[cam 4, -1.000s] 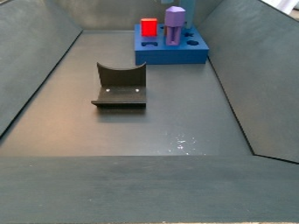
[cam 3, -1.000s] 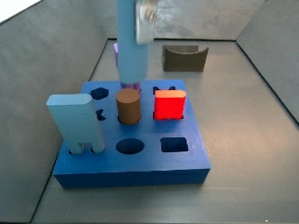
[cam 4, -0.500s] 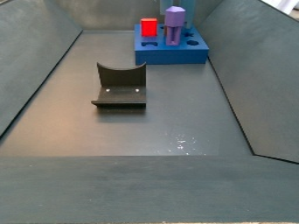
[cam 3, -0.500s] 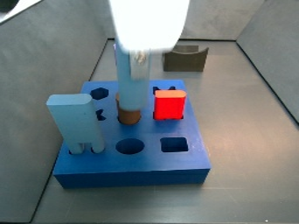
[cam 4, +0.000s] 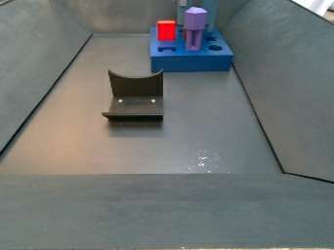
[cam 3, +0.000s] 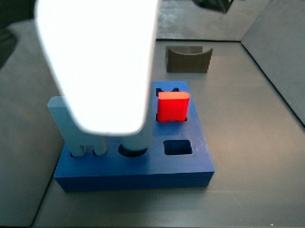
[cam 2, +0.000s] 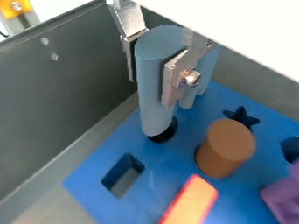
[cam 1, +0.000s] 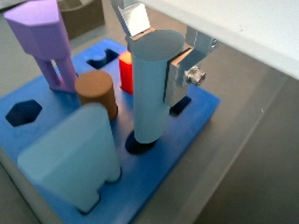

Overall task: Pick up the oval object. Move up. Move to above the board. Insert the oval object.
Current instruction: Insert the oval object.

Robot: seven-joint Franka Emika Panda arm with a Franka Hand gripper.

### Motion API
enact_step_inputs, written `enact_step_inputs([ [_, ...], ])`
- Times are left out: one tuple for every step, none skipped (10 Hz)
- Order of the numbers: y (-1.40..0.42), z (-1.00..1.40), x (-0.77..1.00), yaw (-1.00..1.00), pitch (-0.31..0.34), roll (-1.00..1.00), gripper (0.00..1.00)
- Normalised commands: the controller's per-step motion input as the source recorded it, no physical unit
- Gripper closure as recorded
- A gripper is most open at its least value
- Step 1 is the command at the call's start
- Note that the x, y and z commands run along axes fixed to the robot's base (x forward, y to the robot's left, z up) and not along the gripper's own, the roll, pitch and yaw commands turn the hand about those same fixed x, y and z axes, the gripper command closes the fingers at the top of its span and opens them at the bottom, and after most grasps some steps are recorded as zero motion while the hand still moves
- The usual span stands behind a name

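Note:
The oval object (cam 1: 153, 96), a tall pale-blue column, stands upright between my gripper's (cam 1: 156, 72) silver fingers, which are shut on its upper part. Its lower end meets a round hole (cam 1: 142, 146) near an edge of the blue board (cam 1: 198, 112); how deep it sits I cannot tell. The other wrist view shows the same grip (cam 2: 155, 79) on the column (cam 2: 156, 92) over the board (cam 2: 100, 166). In a side view the blurred arm hides most of the column; only its foot (cam 3: 130, 141) shows on the board (cam 3: 137, 174). The far side view shows the board (cam 4: 196, 57) but no gripper.
On the board stand a brown cylinder (cam 1: 96, 93), a red block (cam 3: 174, 108), a purple pentagonal column (cam 1: 45, 39) and a wide light-blue legged block (cam 1: 68, 162). A square hole (cam 3: 177, 148) is open. The dark fixture (cam 4: 133, 96) stands on the grey floor inside sloping walls.
The gripper has carried the oval column from the back of the board forward past the brown cylinder and down to the front round hole. The arm now fills the side view.

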Motion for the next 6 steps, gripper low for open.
enact_step_inputs([
  [-0.11, -0.23, -0.02, -0.04, 0.017, 0.15, 1.00],
  [0.00, -0.25, -0.01, 0.00, 0.000, 0.13, 1.00],
  [0.07, -0.24, -0.09, 0.00, 0.000, 0.12, 1.00],
  [0.05, -0.22, 0.00, 0.00, 0.026, 0.10, 1.00],
  [0.00, -0.20, -0.11, 0.00, 0.014, 0.09, 1.00],
  [0.00, -0.24, -0.09, -0.01, 0.000, 0.01, 1.00],
])
